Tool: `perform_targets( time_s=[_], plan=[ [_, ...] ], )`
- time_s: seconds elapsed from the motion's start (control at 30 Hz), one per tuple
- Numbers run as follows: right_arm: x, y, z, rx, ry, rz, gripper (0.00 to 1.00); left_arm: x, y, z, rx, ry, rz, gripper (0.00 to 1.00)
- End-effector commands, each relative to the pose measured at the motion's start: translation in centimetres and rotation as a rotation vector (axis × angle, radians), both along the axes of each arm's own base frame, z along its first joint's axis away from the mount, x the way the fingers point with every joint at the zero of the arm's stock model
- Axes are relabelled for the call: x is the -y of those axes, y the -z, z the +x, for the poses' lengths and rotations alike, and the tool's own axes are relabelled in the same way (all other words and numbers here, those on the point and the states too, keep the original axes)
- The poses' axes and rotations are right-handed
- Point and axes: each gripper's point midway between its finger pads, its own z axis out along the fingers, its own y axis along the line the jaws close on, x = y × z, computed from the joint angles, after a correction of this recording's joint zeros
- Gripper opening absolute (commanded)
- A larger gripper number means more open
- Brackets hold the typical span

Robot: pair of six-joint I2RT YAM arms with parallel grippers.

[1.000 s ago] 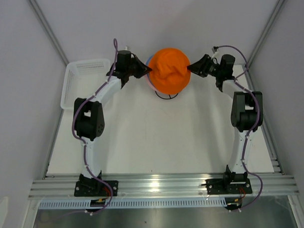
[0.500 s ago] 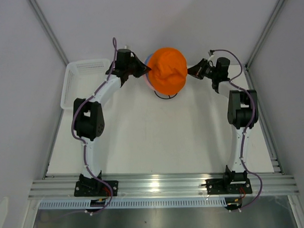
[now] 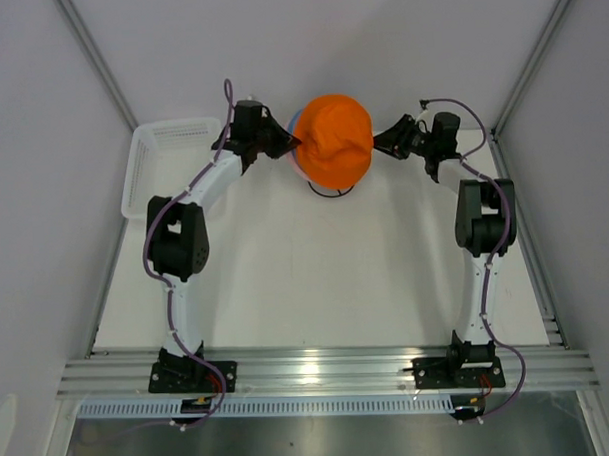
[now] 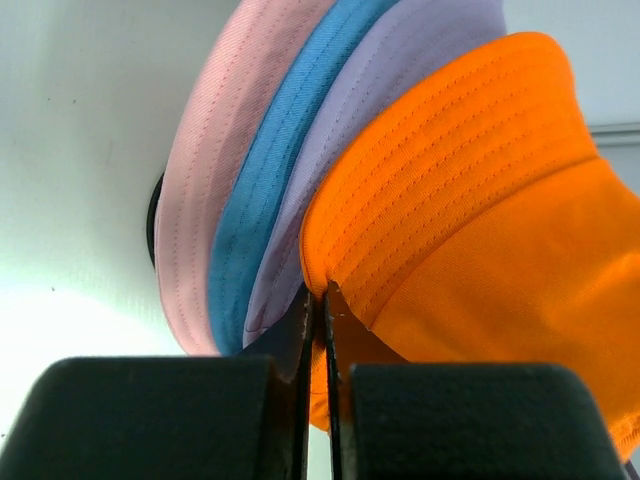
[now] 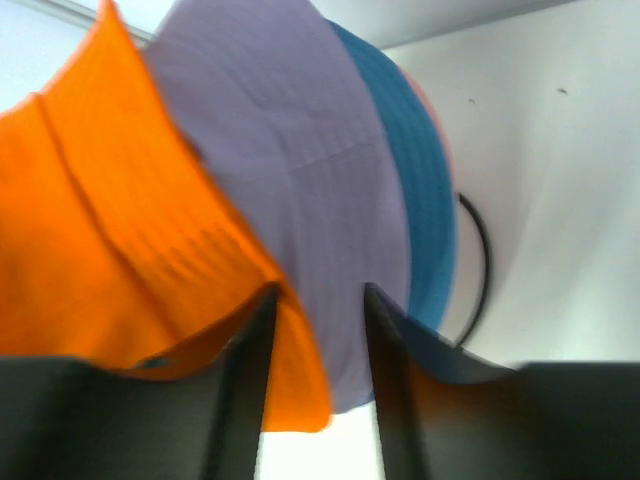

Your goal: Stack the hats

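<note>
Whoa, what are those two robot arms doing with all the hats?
They are stacking bucket hats on a black wire stand. The pink hat, blue hat and lavender hat are piled there, and the orange hat sits on top. The left end effector is pinched shut on the orange hat's brim. The right end effector is at the opposite side, open, with brim fabric between its fingers, so it is not gripping.
</note>
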Motion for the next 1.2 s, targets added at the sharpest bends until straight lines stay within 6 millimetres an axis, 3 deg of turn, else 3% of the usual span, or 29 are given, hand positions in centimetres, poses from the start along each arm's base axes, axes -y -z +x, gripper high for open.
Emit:
perform_targets(
  time_s=[0.0,0.03,0.07,0.1,0.13,0.17,0.2,0.27,0.3,0.33,0.37,0.43,0.5,0.57,0.6,0.63,0.67,0.7,0.73,0.8,0.83,0.87,0.9,0.93,0.97,1.0,1.03,1.1,1.17],
  plan=[
    [0.3,-2.3,-0.5,0.064,-0.022,-0.057,0.47,-0.9,-1.0,-0.9,0.006,0.004,0.006,0.03],
    [0.4,-4.6,-0.9,0.109,-0.022,-0.073,0.52,-0.7,-1.3,-1.1,0.013,0.017,0.006,0.06],
    [0.5,-5.6,-1.1,0.128,-0.019,-0.090,0.65,-0.7,-1.3,-1.2,0.012,0.025,0.008,0.10],
    [0.6,-6.0,-1.5,0.135,-0.023,-0.128,0.72,-0.7,-2.1,-1.4,0.041,0.040,0.014,0.32],
    [1.6,-8.8,-1.6,0.190,0.007,-0.157,0.88,-0.7,-2.6,-1.7,0.055,0.051,0.014,0.44],
    [2.9,-9.2,-2.0,0.157,0.033,-0.186,0.97,-0.7,-3.4,-1.8,0.083,0.056,0.018,0.54],
    [3.8,-10.2,-2.1,0.193,0.051,-0.242,1.00,-1.1,-5.4,-2.3,0.150,0.065,0.031,0.74],
    [5.1,-13.6,-3.3,0.206,0.093,-0.306,1.00,-1.8,-8.2,-2.7,0.225,0.055,0.059,0.87],
    [5.6,-14.8,-3.6,0.218,0.109,-0.332,0.99,-2.4,-11.0,-3.5,0.300,0.060,0.091,0.99],
    [6.7,-15.9,-3.7,0.236,0.144,-0.371,1.00,-3.0,-12.9,-3.8,0.344,0.051,0.107,1.00],
    [7.3,-18.3,-4.8,0.246,0.165,-0.389,1.00,-3.8,-14.4,-4.0,0.389,0.035,0.147,1.00],
    [8.6,-20.4,-5.7,0.266,0.212,-0.428,1.00,-5.2,-19.3,-5.7,0.481,0.012,0.161,1.00],
    [9.2,-23.2,-7.8,0.285,0.242,-0.442,1.00,-6.5,-21.9,-7.1,0.531,0.002,0.201,1.00],
    [9.8,-24.4,-9.4,0.270,0.271,-0.444,1.00,-7.8,-25.5,-9.7,0.610,-0.001,0.249,1.00],
    [9.7,-25.8,-11.1,0.291,0.275,-0.444,1.00,-8.3,-25.5,-10.8,0.595,0.013,0.278,0.99],
    [9.6,-26.2,-12.0,0.294,0.276,-0.444,1.00,-9.0,-27.7,-13.2,0.640,0.012,0.287,1.00],
    [9.5,-26.7,-12.9,0.294,0.282,-0.433,1.00,-9.5,-26.8,-14.5,0.623,0.035,0.331,1.00],
    [9.3,-27.3,-15.0,0.307,0.290,-0.429,1.00,-9.8,-27.1,-15.9,0.635,0.047,0.343,1.00],
    [9.2,-27.9,-15.9,0.337,0.296,-0.423,1.00,-10.6,-28.5,-18.8,0.681,0.043,0.348,0.99],
    [9.2,-27.8,-18.8,0.339,0.333,-0.411,0.99,-11.5,-26.1,-21.2,0.641,0.055,0.381,1.00],
    [9.3,-27.9,-19.7,0.350,0.349,-0.409,1.00,-12.0,-26.4,-22.6,0.652,0.048,0.382,1.00],
    [9.3,-27.7,-20.5,0.345,0.363,-0.408,1.00,-12.9,-26.6,-25.3,0.666,0.036,0.378,1.00],
    [9.6,-27.6,-22.4,0.350,0.395,-0.414,1.00,-13.4,-25.4,-26.1,0.642,0.026,0.389,0.99],
    [9.7,-27.2,-23.3,0.336,0.409,-0.419,0.99,-13.9,-25.4,-27.2,0.646,0.011,0.388,1.00],
    [9.9,-26.8,-24.2,0.326,0.423,-0.421,0.99,-14.8,-25.7,-29.6,0.656,-0.012,0.384,0.99],
    [9.9,-26.5,-25.1,0.320,0.433,-0.420,1.00,-15.4,-23.6,-30.0,0.607,-0.026,0.398,0.99],
    [9.7,-25.6,-26.7,0.321,0.432,-0.422,1.00,-15.7,-23.2,-31.0,0.605,-0.026,0.399,0.99],
    [9.5,-24.3,-28.1,0.315,0.434,-0.418,1.00,-16.5,-21.9,-33.5,0.606,-0.021,0.414,0.99],
    [9.6,-21.7,-29.4,0.284,0.441,-0.422,0.99,-17.3,-18.7,-34.1,0.549,-0.031,0.456,1.00]
  ],
)
